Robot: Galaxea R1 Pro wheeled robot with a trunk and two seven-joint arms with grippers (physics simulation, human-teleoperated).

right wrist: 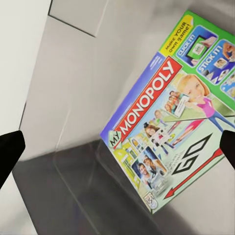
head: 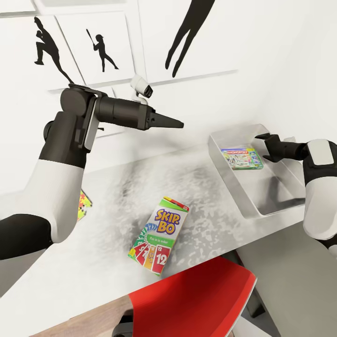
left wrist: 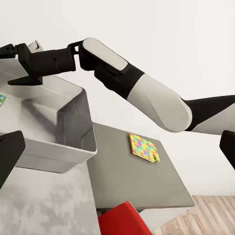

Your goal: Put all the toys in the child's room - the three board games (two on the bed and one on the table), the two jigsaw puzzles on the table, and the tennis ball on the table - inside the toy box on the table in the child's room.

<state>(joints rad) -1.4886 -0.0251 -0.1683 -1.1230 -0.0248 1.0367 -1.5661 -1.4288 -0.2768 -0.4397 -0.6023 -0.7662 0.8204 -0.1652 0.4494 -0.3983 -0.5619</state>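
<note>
Step in hand: the MONOPOLY box (head: 242, 158) is judged to have been released into the toy box (head: 232, 199); the right gripper (head: 267, 149) should be lifted straight up and clear of the rim before being swung toward the next toy, so the box is not dragged or tipped.
Next target: the SKIP-BO box (head: 158, 235) is seen lying flat on the table (head: 107, 196), lower centre of the head view, well apart from the toy box; a grip across its narrower side is judged best.
MONOPOLY box: it is seen inside the toy box, centre right of the head view, lying flat on its floor in the right wrist view (right wrist: 171, 122).
Jigsaw puzzles: one jigsaw puzzle (head: 83, 204) is seen at mid left of the head view, partly hidden by the left arm; a second jigsaw puzzle (left wrist: 143, 148) is seen at the centre of the left wrist view on the dark grey unit (left wrist: 147, 181) beside the toy box (left wrist: 63, 132).
Right arm pose: it is bent at the right edge of the head view, the forearm reaching leftward over the toy box; its fingers are seen spread apart with nothing between them.
Left arm pose: it is raised at upper left of the head view, the left gripper (head: 171, 122) pointing right above the table; its fingertips (left wrist: 10, 152) are seen parted and empty.
Risk: the red chair (head: 196, 299) at the bottom of the head view is near the table edge.
</note>
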